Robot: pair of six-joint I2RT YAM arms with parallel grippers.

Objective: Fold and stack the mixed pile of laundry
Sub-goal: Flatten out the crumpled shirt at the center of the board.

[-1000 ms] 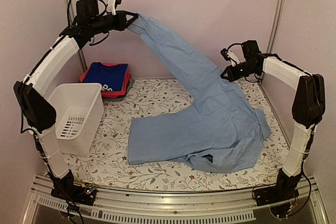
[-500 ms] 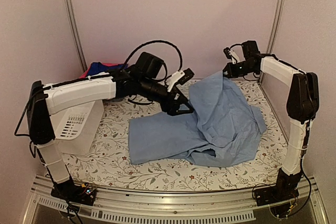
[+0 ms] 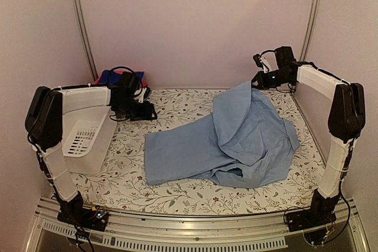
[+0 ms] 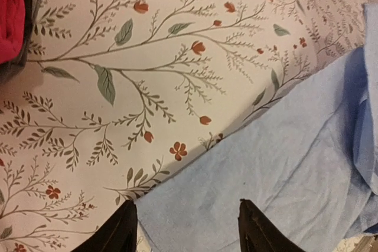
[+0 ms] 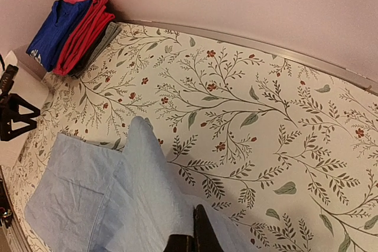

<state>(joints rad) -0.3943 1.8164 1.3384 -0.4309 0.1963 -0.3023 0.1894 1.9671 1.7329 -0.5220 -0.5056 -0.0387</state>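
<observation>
A large pale-blue shirt (image 3: 236, 140) lies crumpled over the middle and right of the floral table. Its far corner is lifted, and my right gripper (image 3: 258, 81) is shut on that corner at the back right. In the right wrist view the cloth (image 5: 118, 199) runs up into the shut right gripper (image 5: 198, 237). My left gripper (image 3: 147, 111) hangs open and empty at the back left, low over the table. In the left wrist view the left gripper (image 4: 186, 228) stands over the shirt's edge (image 4: 283, 169) without touching it. Folded blue and pink-red garments (image 3: 121, 78) lie stacked in the back left corner.
A white slotted basket (image 3: 82, 134) stands at the left edge, under the left arm. The folded stack (image 5: 65, 28) lies against the back wall. Bare floral tabletop (image 3: 177, 107) stretches between the stack and the shirt. A metal rail (image 3: 189, 237) runs along the near edge.
My left gripper opened and let go of the shirt's raised end, which dropped onto the table. The left arm swung down and back to the left. The right gripper kept its hold.
</observation>
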